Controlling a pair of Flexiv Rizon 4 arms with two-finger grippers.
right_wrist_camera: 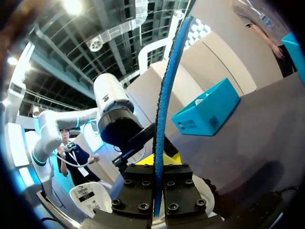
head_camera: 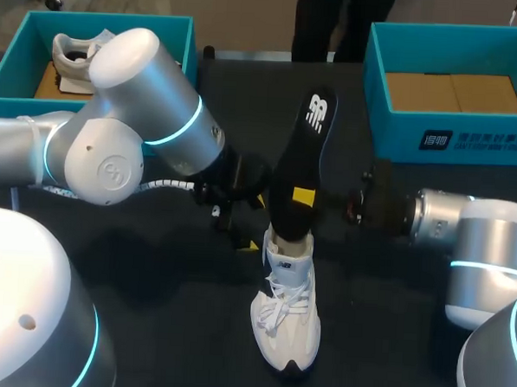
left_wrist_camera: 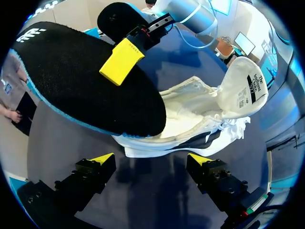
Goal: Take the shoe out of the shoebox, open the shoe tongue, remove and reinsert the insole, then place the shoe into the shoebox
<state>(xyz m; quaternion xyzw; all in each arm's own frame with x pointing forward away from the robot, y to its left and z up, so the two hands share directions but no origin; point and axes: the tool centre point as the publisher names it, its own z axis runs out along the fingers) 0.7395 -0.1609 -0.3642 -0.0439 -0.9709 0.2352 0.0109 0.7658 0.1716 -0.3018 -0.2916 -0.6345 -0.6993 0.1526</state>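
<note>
Left gripper spread, empty, just beside white shoe, lower centre of frame. Right gripper pinches black insole, upright at centre, lower end in shoe mouth. Likely best: brace shoe, slide insole straight, no buckling.

The black insole stands upright in the white shoe, seemingly pinched by the right gripper.
</note>
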